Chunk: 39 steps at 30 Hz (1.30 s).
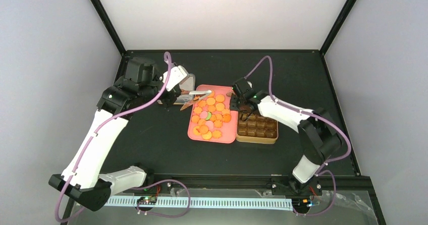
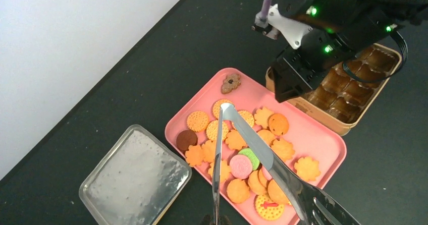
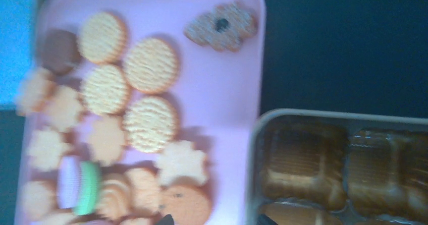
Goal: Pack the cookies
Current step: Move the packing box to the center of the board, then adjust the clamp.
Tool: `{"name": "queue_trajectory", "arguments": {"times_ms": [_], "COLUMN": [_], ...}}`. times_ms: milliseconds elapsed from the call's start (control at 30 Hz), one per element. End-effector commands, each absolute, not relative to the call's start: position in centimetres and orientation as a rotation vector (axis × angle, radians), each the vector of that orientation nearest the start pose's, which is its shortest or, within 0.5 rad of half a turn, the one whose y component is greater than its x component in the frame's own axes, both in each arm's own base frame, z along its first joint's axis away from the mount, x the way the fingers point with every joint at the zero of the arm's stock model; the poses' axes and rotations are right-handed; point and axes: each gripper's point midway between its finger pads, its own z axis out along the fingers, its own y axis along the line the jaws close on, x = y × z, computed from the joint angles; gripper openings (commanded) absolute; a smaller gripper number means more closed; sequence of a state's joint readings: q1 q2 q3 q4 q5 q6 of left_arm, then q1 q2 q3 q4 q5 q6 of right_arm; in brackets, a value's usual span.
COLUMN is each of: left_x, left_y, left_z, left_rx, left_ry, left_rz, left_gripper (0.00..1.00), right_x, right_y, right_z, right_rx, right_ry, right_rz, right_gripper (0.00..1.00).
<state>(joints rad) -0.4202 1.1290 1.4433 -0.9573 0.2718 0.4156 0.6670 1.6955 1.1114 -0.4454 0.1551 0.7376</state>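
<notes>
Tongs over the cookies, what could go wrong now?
The silver metal tongs hang above crowded, overlapping small round cookies on the pink tray, so they might nudge neighbours or grab two at once. The right gripper sits low at the edge of the gold tin, right beside the tray where the tongs work, so they could bump.

Ahead of the left jaws, tongs (image 2: 252, 140) reach over cookies (image 2: 278, 124) lying on a tray (image 2: 318, 142); a tin (image 2: 315, 113) sits beside it, under the right jaws; a container (image 2: 134, 179) lies left of the tongs
</notes>
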Motion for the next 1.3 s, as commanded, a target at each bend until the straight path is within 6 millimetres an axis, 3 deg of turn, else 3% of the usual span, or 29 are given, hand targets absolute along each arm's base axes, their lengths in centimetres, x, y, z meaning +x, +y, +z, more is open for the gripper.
{"name": "queue_trajectory", "arguments": {"times_ms": [0,133,267,400,533,700,900,1067,1267], "left_x": [25.7,25.3,25.3,25.9,26.8,27.4,26.8,25.9,24.9], "left_y": [-17.6,-18.5,-19.6,-21.2,-22.2,-22.5,-23.0,-23.3,-23.6], "left_z": [35.9,37.1,39.2,42.0,44.3,45.2,44.6,43.6,43.2], "left_rx": [1.012,0.98,0.907,0.82,0.702,0.563,0.483,0.486,0.49], "left_ry": [1.889,1.852,1.794,1.765,1.758,1.783,1.81,1.825,1.824], "left_rz": [-0.387,-0.48,-0.589,-0.766,-0.943,-1.114,-1.369,-1.476,-1.578], "left_gripper": [0.02,0.01,0.01,0.02,0.02,0.02,0.02,0.02,0.02], "right_x": [35.6,33.8,30.1,26.4,24.8,24.8,25.8,26.2,27.1], "right_y": [27.0,27.7,27.8,28.1,28.1,27.6,26.1,25.2,24.1], "right_z": [16.5,21.5,25.3,28.9,31.4,34.0,37.3,39.5,39.6], "right_rx": [0.125,0.045,-0.056,-0.154,-0.17,-0.129,-0.043,-0.006,0.067], "right_ry": [2.431,2.302,2.121,1.883,1.744,1.577,1.394,1.287,1.22], "right_rz": [0.635,0.835,1.084,1.354,1.508,1.601,1.597,1.678,1.753], "right_gripper": [0.52,0.74,0.87,0.92,0.93,0.93,0.92,0.91,0.88]}}
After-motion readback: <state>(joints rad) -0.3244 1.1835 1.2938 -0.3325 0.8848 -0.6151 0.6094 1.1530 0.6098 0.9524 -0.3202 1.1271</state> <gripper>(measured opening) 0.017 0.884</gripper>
